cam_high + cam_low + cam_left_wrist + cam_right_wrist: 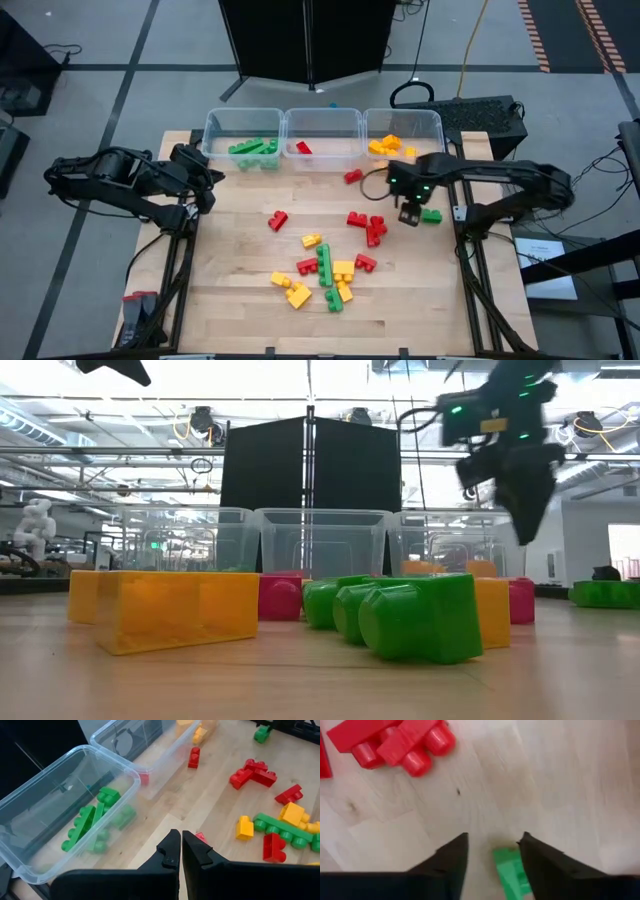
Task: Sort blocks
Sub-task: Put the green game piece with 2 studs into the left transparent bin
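- High view: three clear bins [324, 117] are lined up along the table's [240, 300] far edge, the left one holding green blocks [253, 149], the middle one a single red block [303, 148], the right one yellow blocks [385, 146]. About seven red, five yellow and three green pieces are counted loose on the wood, though joined pieces make the count uncertain. The right gripper [410, 214] hangs just beside a lone green block [431, 215] near the table's right edge. The left gripper [205, 183] waits near the left bin.
- Low view: the right gripper [522, 490] is seen above the wood, clear of the nearest blocks. A large yellow block [160, 608] and a green cluster [410, 615] fill the foreground; the count cannot be checked from here.
- Left wrist view: the left gripper's fingers [172, 854] are pressed together on nothing. Several green pieces are seen in the nearest bin [60, 780], too overlapped to count exactly.
- Right wrist view: the right gripper's fingers [451, 856] are spread, and the green block [509, 870] lies between them, nearer one finger, seemingly not yet pinched. For a clean pick, the block should be centred between the fingers, the gripper lowered fully over it, then closed firmly before lifting toward the left bin. One joined red cluster [400, 742] lies near.
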Controlling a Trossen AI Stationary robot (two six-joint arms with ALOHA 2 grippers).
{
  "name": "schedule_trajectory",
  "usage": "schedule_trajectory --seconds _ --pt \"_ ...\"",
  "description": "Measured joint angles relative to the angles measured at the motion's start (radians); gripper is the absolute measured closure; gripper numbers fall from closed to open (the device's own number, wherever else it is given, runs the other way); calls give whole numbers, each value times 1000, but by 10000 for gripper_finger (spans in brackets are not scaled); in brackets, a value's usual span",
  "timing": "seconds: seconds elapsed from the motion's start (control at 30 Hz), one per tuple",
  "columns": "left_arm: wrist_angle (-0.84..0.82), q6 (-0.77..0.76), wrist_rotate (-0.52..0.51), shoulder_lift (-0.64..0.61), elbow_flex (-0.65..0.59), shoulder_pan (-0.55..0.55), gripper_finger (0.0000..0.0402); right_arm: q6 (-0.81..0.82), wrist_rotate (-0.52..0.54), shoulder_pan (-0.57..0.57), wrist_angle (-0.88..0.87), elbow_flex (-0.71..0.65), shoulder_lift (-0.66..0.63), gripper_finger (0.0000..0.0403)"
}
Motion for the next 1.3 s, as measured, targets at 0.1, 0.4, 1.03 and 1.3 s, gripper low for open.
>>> schedule_trajectory --seconds 0.1,0.4,1.03,1.3 --pt "-3 6 0 0 0 0 402 80 1 0 1 -70 -133 176" --pt "-2 2 0 0 0 0 402 229 -25 8 -85 -214 -328 111" --pt "1 0 0 0 0 0 402 330 83 8 -47 -235 -45 110" --pt "-12 1 0 0 0 0 402 341 80 8 51 -235 77 121"
